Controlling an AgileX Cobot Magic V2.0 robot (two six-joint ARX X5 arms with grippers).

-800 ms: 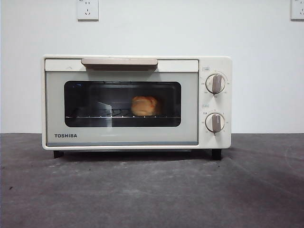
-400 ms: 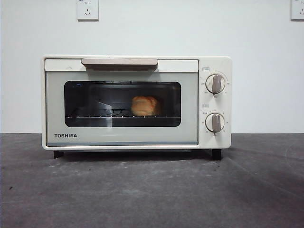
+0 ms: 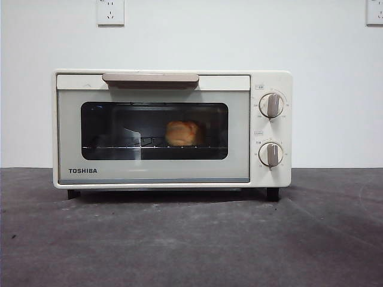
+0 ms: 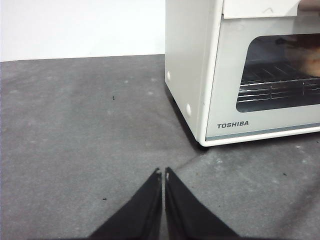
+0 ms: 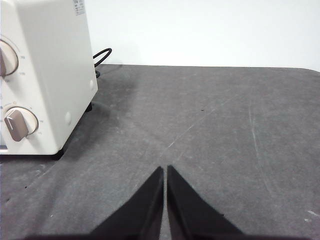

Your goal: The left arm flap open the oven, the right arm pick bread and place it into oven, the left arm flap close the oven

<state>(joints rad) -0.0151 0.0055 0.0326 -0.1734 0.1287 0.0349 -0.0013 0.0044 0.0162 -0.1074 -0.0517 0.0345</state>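
The cream-white oven (image 3: 172, 128) stands in the middle of the grey table with its door closed, handle (image 3: 150, 78) at the top. Through the dark window the golden bread (image 3: 182, 133) rests on the wire rack. In the left wrist view the oven (image 4: 240, 75) is off to one side, and the bread (image 4: 312, 60) shows at the picture's edge. My left gripper (image 4: 163, 172) hovers shut and holds nothing, well short of the oven's left corner. My right gripper (image 5: 165, 169) is shut with nothing in it, away from the oven's (image 5: 42, 75) knob side. Neither arm shows in the front view.
Two knobs (image 3: 271, 105) (image 3: 270, 154) sit on the oven's right panel. A black power cord (image 5: 101, 55) runs behind the oven. Wall sockets (image 3: 111, 12) are on the white wall behind.
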